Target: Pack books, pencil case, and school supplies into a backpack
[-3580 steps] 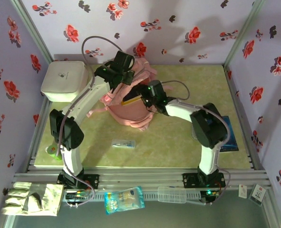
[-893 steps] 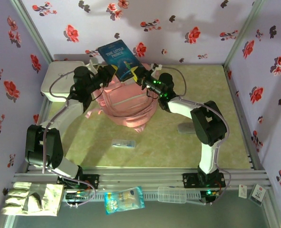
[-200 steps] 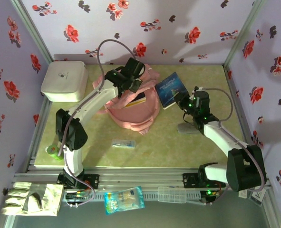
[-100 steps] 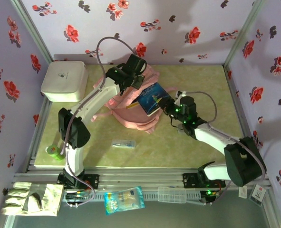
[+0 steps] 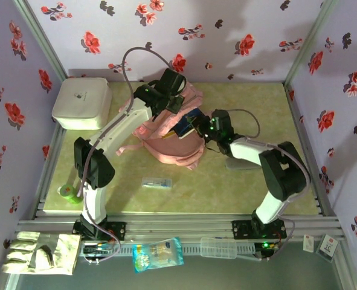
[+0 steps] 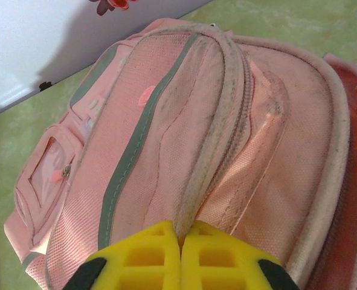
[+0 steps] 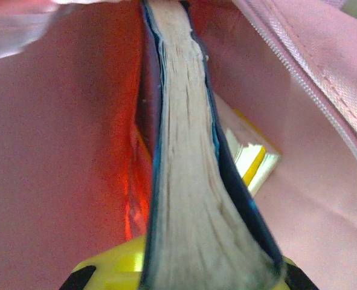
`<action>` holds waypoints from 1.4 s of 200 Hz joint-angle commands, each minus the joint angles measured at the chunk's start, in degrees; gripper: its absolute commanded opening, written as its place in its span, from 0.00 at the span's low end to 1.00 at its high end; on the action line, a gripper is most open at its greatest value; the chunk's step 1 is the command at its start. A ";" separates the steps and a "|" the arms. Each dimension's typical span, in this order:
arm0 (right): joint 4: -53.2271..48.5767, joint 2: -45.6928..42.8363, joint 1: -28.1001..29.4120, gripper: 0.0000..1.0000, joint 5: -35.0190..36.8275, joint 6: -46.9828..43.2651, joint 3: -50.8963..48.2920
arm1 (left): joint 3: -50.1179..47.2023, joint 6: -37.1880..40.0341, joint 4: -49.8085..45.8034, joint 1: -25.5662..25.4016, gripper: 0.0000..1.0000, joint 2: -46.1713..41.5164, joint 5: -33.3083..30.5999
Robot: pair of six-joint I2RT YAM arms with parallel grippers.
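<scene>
The pink backpack (image 5: 166, 140) lies at the middle back of the table with its mouth open to the right. My left gripper (image 5: 166, 101) is shut on the pale trim of the backpack (image 6: 166, 139) at its top edge, fingers (image 6: 148, 254) pinched together on it. My right gripper (image 5: 203, 125) is shut on a blue book (image 5: 187, 122) and sits at the mouth. In the right wrist view the blue book (image 7: 184, 151) stands page-edge on inside the pink lining, with a yellow book (image 7: 250, 160) beside it. The grey pencil case (image 5: 238, 164) lies under the right arm. A clear packet (image 5: 157, 182) and a green roll (image 5: 66, 192) lie on the table.
A white rounded box (image 5: 81, 103) stands at the back left. On the front ledge lie a blue-white bag (image 5: 157, 254) and pale gloves (image 5: 39, 252). Metal rails (image 5: 178, 220) and flowered walls bound the table.
My right gripper has carried the blue book left from above the table into the backpack's mouth. The left gripper has kept its hold on the backpack's top edge.
</scene>
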 commanded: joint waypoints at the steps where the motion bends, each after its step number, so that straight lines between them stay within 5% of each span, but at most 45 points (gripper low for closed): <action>1: -3.07 3.95 0.96 0.13 1.61 3.52 4.26 | 3.52 -2.32 4.41 0.01 0.00 -1.51 2.34; 78: 1.19 11.67 3.34 0.19 2.90 7.82 9.62 | 2.71 -4.58 4.73 1.47 0.00 -2.27 6.13; 124: 3.75 13.02 3.34 0.36 -0.08 7.06 11.36 | 2.45 -4.76 4.53 2.12 0.00 -2.28 7.55; 153: 2.69 12.51 2.26 0.38 -3.17 5.46 10.72 | 2.06 -5.68 4.73 3.02 0.00 -2.21 9.26; 208: 3.07 3.49 -1.35 0.60 -3.62 3.02 1.84 | 0.91 -7.13 4.41 4.97 0.00 -0.89 15.81; 245: -7.60 -7.32 -4.98 0.67 4.76 -0.06 -4.76 | 1.47 -7.45 3.72 5.29 0.00 2.16 23.71; 264: -13.68 -13.01 -7.16 0.69 10.31 -1.47 -7.13 | 2.22 -8.06 3.28 5.33 0.10 3.92 26.82; 280: -18.13 -17.25 -8.42 0.72 14.56 -3.16 -7.84 | 0.90 -9.93 4.80 5.96 0.39 3.70 26.75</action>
